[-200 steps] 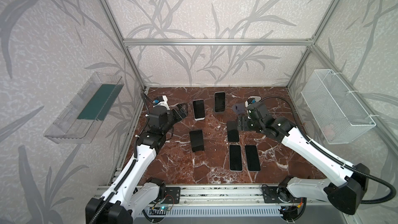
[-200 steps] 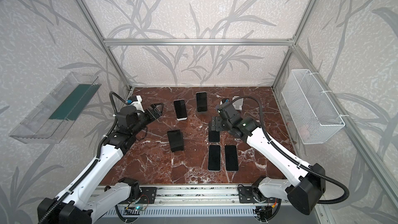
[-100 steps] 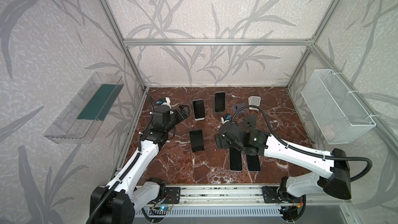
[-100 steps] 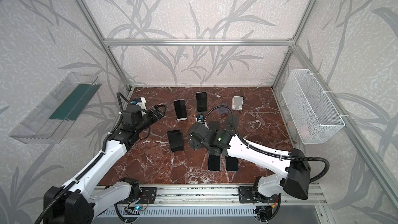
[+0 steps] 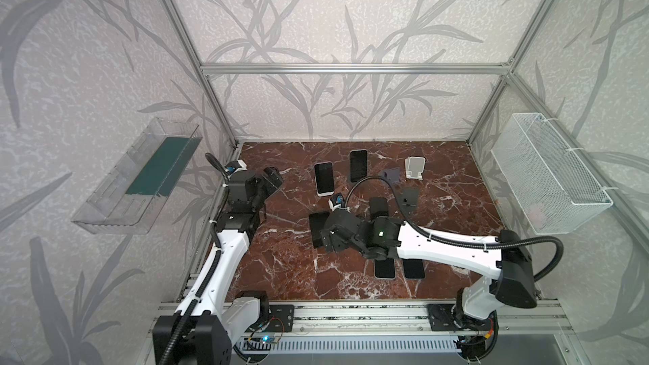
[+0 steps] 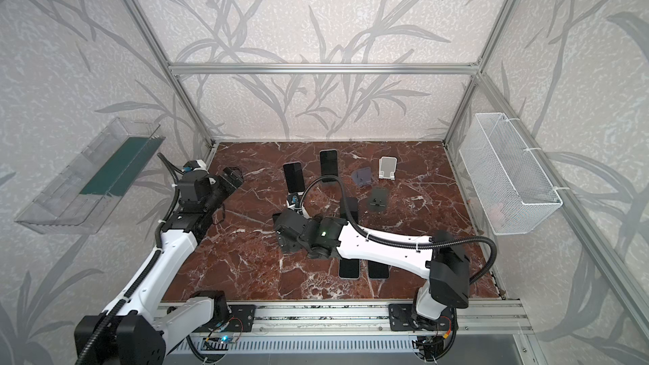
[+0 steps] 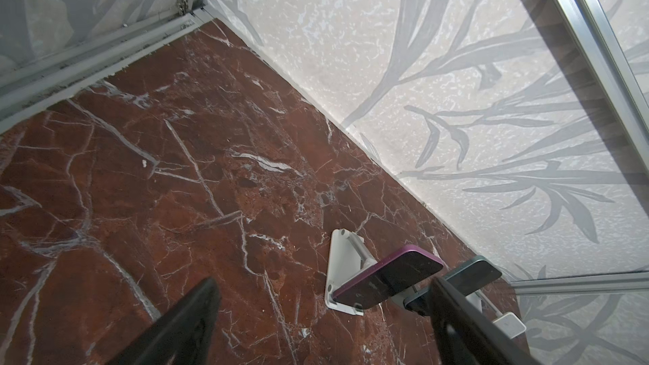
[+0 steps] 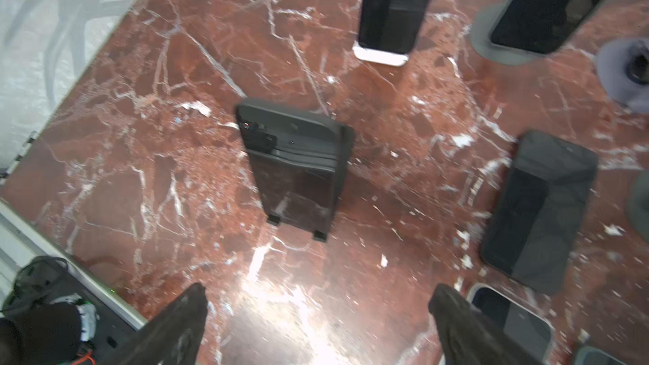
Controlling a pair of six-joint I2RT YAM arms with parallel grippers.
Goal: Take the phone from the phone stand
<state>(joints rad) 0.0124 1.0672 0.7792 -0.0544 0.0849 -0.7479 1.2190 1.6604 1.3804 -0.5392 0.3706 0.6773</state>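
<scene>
A black phone leans on a black phone stand left of the floor's middle, and shows in a top view as the black phone. My right gripper hovers above and just in front of it, open, with nothing between its fingers; in both top views the right gripper reaches across the middle. My left gripper hangs open and empty near the left wall. Beyond it stands a purple-edged phone on a white stand.
More phones stand on stands at the back and middle. Two lie flat near the front. Empty stands are at the back right: white, purple-grey, dark grey. A wire basket hangs on the right wall.
My right arm has swung from the back right across to the black phone left of the middle, and its jaws have opened wider. The left gripper has shifted slightly.
</scene>
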